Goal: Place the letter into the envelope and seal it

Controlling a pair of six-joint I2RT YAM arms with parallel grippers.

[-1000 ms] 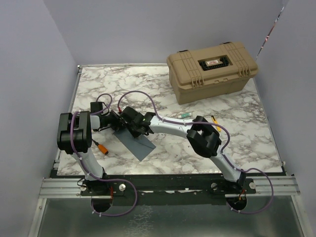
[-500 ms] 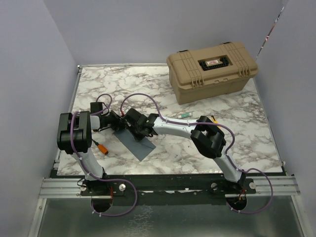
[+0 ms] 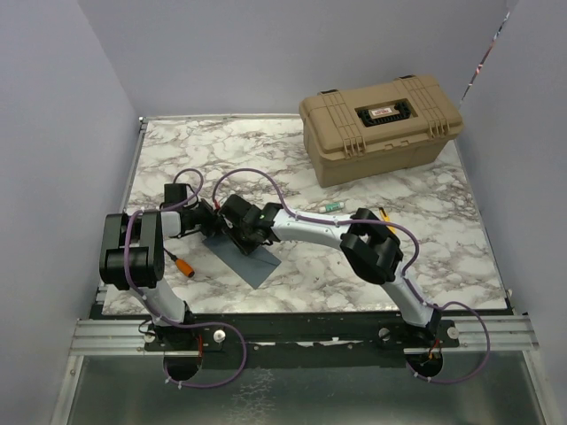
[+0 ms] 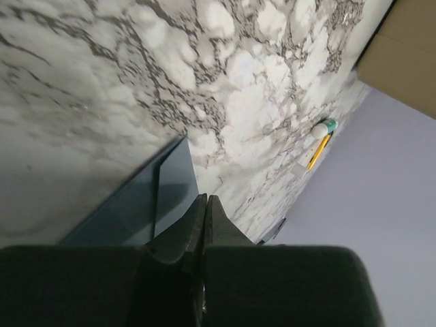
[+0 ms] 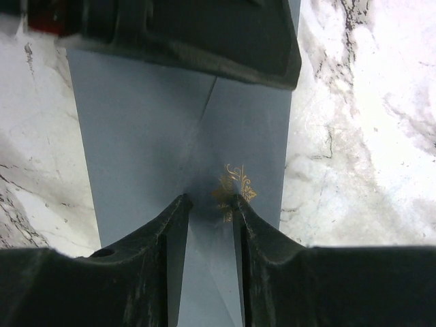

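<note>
The slate-grey envelope [image 3: 252, 260] lies flat on the marble table, with a gold mark [image 5: 235, 185] at its centre. My right gripper [image 5: 209, 201] stands open right over it, its fingertips [image 5: 182, 202] straddling the spot beside the mark, and only flat envelope paper [image 5: 136, 136] shows between them. My left gripper [image 4: 206, 199] is shut with nothing visible between its fingers, its tips at the envelope's [image 4: 139, 204] far edge. In the top view the left gripper [image 3: 213, 221] and right gripper [image 3: 239, 232] sit close together at the envelope's upper end. The letter is hidden.
A tan hard case [image 3: 381, 124] stands at the back right. A green-capped marker [image 3: 332, 205] and a yellow pencil [image 3: 387, 217] lie behind the right arm. An orange-tipped item [image 3: 183, 264] lies left of the envelope. Purple walls enclose the table.
My right gripper's fingers have spread apart over the envelope. The left arm's elbow has sunk lower while its gripper stayed shut at the envelope's top.
</note>
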